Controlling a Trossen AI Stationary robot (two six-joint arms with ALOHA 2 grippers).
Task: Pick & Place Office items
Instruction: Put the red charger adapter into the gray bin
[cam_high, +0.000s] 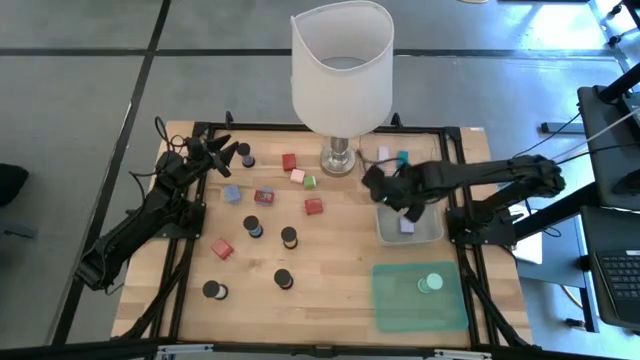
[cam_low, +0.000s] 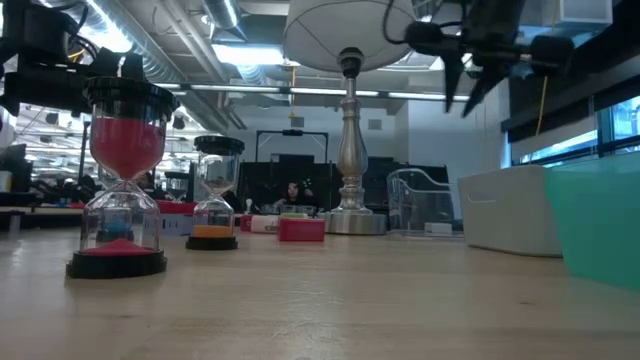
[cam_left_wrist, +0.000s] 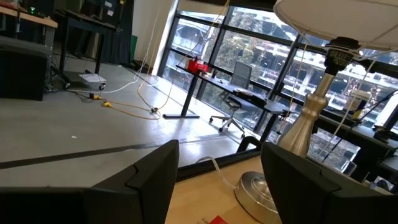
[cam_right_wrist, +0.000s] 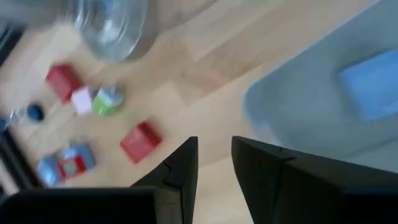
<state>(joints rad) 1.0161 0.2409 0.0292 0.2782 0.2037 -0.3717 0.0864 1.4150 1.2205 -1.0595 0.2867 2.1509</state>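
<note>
Small office items lie scattered on the wooden table: black hourglass-like cylinders, red blocks, and a pink block beside a green one. A mint-green disc rests in the green bin. A pale blue block lies in the grey tray. My right gripper hovers above that tray's far left corner, fingers a narrow gap apart and empty. My left gripper is raised at the far left, open and empty.
The large white-shaded lamp stands at the table's far middle, its metal base close to my right gripper. A teal block and a white block sit right of the base. Bare wood lies along the near edge.
</note>
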